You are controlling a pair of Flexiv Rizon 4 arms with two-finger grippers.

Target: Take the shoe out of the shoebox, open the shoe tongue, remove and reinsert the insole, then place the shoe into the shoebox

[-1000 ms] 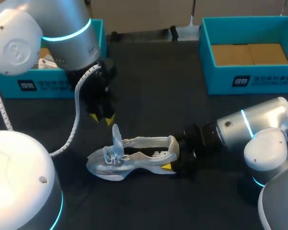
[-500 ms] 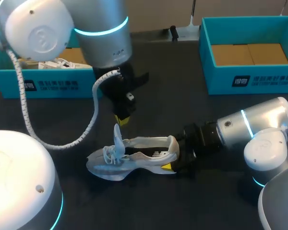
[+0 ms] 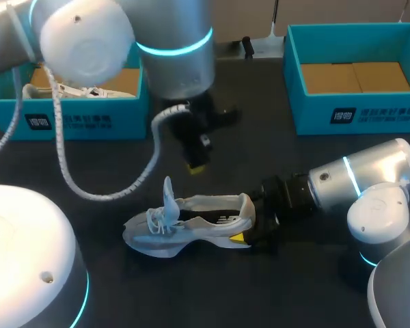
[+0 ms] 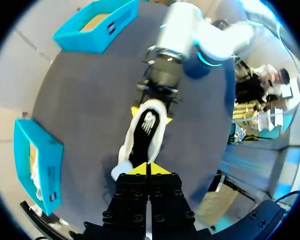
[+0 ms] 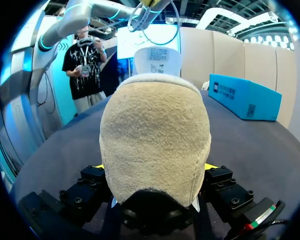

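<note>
White shoe [image 3: 184, 222] upright on its sole on a dark table [image 3: 273, 157], tongue [image 3: 166, 195] standing up. At the shoe's heel, right gripper [image 3: 243, 229] pinching that heel from both sides. Above and just beyond the shoe, left gripper [image 3: 196, 164], yellow tips pressed together. Farther past the shoe's toe end, teal shoebox [image 3: 68, 121]; farther past its heel end, second shoebox [image 3: 355, 116].

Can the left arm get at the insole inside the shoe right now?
Probably yes. The left gripper, shut, hangs above the shoe, whose tongue stands up, leaving the insole bare, while the right gripper clamps the heel. The left must open first.
</note>
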